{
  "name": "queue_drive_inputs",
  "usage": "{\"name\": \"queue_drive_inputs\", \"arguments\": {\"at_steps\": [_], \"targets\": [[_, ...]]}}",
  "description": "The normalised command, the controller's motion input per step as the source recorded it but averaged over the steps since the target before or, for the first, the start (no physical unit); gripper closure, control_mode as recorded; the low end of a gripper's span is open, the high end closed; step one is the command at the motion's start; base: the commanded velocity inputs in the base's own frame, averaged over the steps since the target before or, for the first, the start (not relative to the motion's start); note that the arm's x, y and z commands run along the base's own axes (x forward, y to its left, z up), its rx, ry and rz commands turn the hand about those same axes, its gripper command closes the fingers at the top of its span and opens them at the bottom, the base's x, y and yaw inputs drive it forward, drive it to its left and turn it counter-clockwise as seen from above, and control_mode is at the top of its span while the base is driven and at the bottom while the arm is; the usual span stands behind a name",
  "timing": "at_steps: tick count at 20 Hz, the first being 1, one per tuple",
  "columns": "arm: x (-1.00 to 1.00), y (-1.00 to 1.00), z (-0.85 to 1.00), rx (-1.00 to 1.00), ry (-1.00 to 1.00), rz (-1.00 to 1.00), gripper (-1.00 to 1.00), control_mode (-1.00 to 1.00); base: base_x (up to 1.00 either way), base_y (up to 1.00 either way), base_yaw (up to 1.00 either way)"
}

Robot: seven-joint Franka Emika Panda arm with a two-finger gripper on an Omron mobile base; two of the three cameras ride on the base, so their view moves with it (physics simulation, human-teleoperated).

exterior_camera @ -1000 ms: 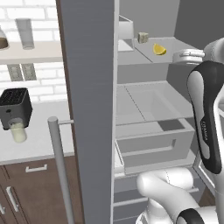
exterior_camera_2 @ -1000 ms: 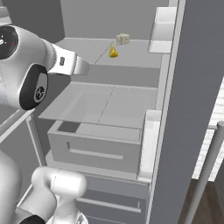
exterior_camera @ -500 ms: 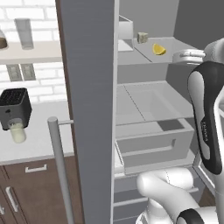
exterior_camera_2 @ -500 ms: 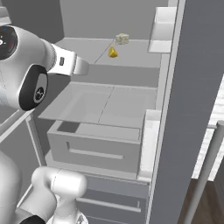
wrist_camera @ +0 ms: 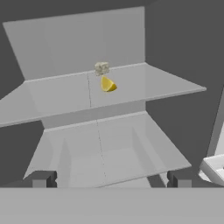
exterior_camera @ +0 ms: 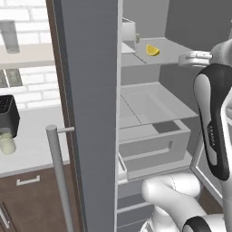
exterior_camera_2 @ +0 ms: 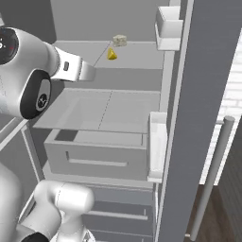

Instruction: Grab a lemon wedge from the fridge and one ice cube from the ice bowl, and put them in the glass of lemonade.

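Facing open fridge (exterior_camera: 90, 90), my gripper (wrist_camera: 109, 179) stood spread wide, nothing between jaws, well short of upper shelf (wrist_camera: 166, 85). Lemon wedge (wrist_camera: 107, 84) sat on that shelf, around middle, in front of small pale cube (wrist_camera: 101, 68), with a gap between. Judged wedge light, soft, wet-skinned, likely slippery, easily squashed. Best hold seemed across flat cut faces, low near shelf, gentle squeeze. Risk noted: nudging cube, or wedge skating backward on smooth shelf.

Black toaster (exterior_camera: 8, 121) on counter (exterior_camera: 36, 149); tall clear glass (exterior_camera: 9, 36) on shelf above.
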Motion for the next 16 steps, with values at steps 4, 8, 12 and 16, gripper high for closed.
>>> {"name": "queue_drive_inputs", "arguments": {"at_steps": [4,8,12,16], "targets": [[0.0,0.0,0.0,0.0,0.0,0.0,-1.0,1.0,0.48,0.0,-0.07],[0.22,-0.04,0.05,0.0,0.04,0.0,-1.0,-1.0,0.3,0.0,0.0],[0.06,-0.31,0.21,0.0,0.07,-0.01,-1.0,-1.0,0.0,0.0,0.0],[0.08,-0.04,0.21,-0.06,0.09,-0.02,-1.0,-1.0,0.0,0.0,0.0]]}}
